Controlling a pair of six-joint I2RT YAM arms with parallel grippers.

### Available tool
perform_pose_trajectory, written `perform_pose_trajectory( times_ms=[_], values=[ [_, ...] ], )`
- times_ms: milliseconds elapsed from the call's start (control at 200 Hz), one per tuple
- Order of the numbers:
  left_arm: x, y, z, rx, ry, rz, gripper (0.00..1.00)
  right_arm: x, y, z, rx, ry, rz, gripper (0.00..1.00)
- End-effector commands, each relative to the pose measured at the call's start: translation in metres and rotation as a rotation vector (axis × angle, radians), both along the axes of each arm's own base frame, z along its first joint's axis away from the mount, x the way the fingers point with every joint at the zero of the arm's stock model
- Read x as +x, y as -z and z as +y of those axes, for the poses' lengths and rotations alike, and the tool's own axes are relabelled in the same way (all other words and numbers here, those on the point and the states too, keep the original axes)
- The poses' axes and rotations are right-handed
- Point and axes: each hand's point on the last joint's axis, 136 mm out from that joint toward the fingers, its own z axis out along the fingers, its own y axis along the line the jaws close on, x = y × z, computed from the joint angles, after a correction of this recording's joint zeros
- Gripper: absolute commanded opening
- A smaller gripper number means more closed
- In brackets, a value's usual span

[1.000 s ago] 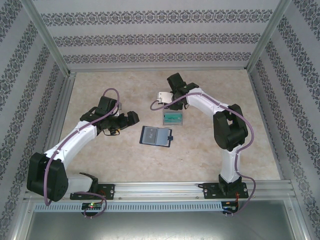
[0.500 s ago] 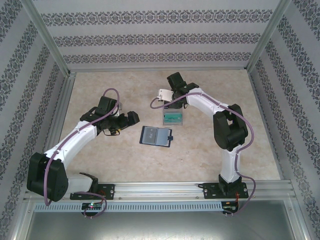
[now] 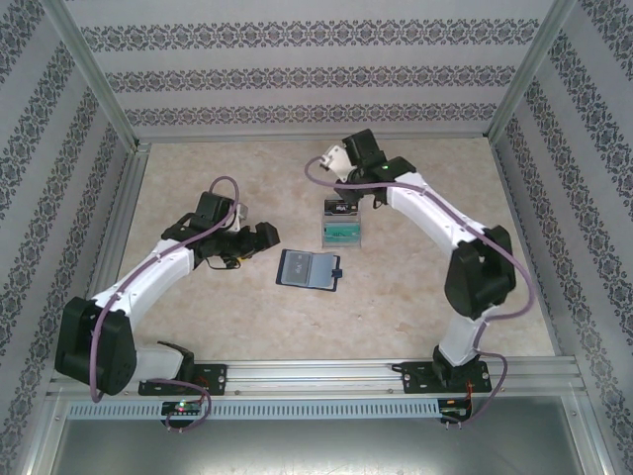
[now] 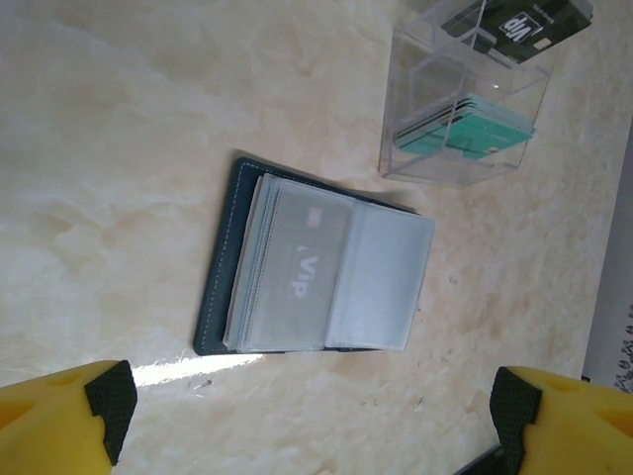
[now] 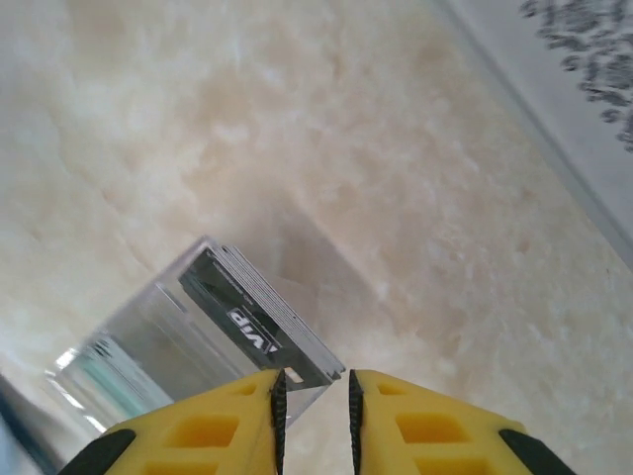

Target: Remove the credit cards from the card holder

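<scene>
Left hand (image 4: 312,401) spread wide near open wallet (image 3: 309,269), long axis left-right, clasp (image 3: 337,269) pointing right. Right hand (image 5: 315,396) nearly pressed together, empty, above clear box (image 3: 342,236) of cards (image 4: 470,134).

The card holder (image 3: 309,269) lies before the clear box (image 3: 343,237) (credit cards (image 4: 475,134) inside) on the table (image 3: 396,297).

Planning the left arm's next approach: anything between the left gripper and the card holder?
Nothing visible. In the left wrist view, bare table lies between the open left gripper and the card holder. The clear box stands beyond the holder, off that path. The grey card inside it sits under a clear sleeve.
</scene>
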Motion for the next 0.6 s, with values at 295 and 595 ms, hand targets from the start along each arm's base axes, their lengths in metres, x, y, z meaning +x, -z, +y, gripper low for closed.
perform_pose_trajectory(
  times_ms=[295, 595],
  values=[
    [0.007, 0.016, -0.026, -0.052, 0.076, 0.036, 0.76, -0.11, 0.029, 0.026, 0.443, 0.335, 0.348, 0.22],
    [0.003, 0.036, -0.049, -0.046, 0.143, 0.081, 0.65, -0.16, 0.11, 0.054, 0.46, 0.508, 0.576, 0.24]
  ],
)
